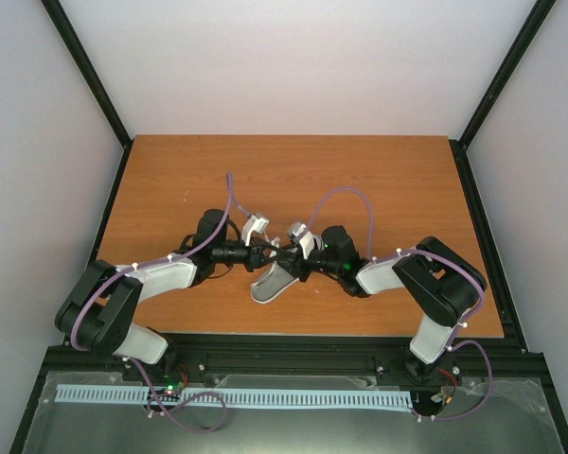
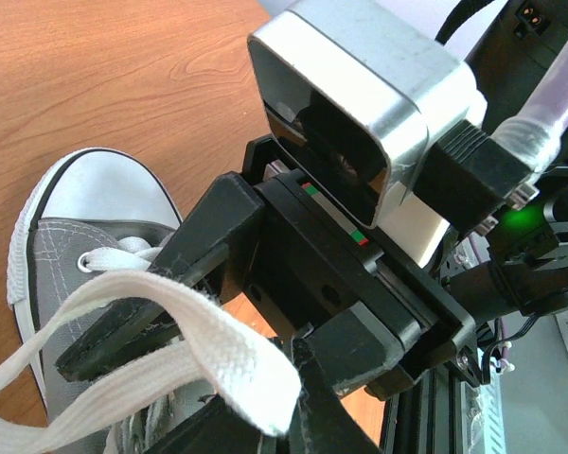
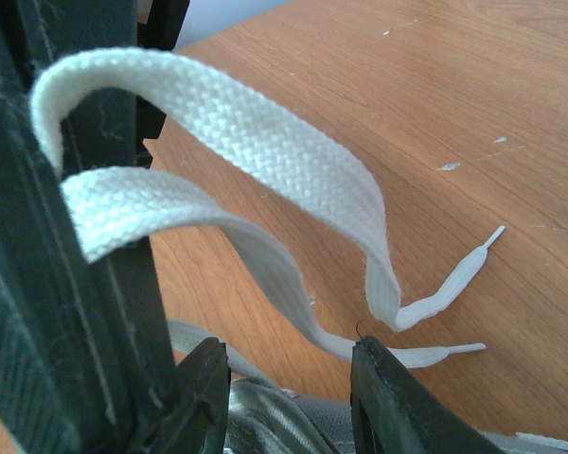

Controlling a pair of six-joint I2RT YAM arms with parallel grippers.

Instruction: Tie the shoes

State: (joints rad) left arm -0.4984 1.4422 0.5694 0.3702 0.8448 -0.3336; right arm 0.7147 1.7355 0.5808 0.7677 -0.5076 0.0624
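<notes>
From above, the grey shoe [image 1: 268, 284] sits on the table [image 1: 360, 180] near its front edge. The left gripper [image 1: 261, 250] and right gripper [image 1: 292, 257] meet tip to tip just over it.

In the left wrist view, a white lace [image 2: 199, 340] loops above the shoe's tongue, its bend clamped in the left gripper's closed jaws. A right finger [image 2: 142, 322] seems to reach under the loop.

In the right wrist view, the right gripper's jaws stand narrowly apart, holding nothing, with the shoe below. The lace tips rest on the table.
</notes>
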